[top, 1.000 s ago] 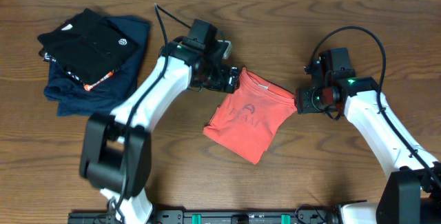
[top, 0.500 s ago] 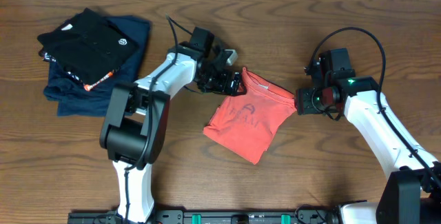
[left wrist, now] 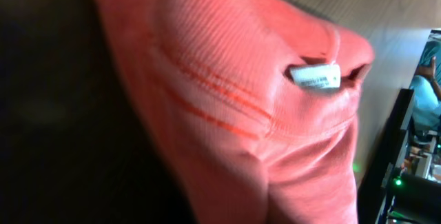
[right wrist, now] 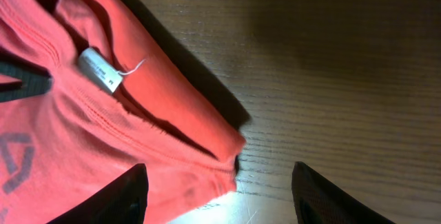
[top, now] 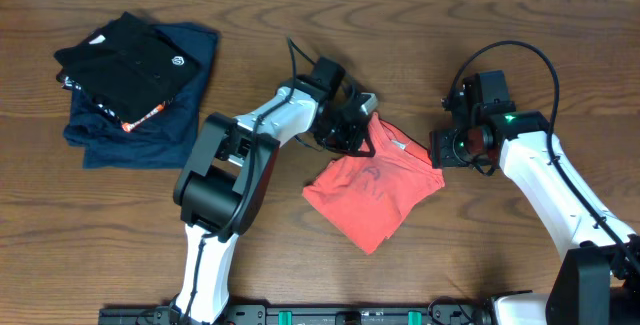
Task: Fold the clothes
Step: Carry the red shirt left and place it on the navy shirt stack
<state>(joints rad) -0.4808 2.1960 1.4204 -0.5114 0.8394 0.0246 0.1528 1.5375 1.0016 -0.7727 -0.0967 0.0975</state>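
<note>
Overhead, the coral-red T-shirt [top: 375, 190] lies rumpled mid-table, left gripper [top: 352, 130] at its 11 o'clock corner, right gripper [top: 441, 150] off its 3 o'clock edge; best to lift the collar evenly. Left wrist: jaws clenched on collar cloth (white neck label [left wrist: 315, 77] showing). Right wrist: fingers [right wrist: 124, 198] spread wide, grasping nothing.

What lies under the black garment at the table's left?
A navy-blue garment sticks out beneath the black garment on its right and lower sides. Whether anything else lies between them is covered.
</note>
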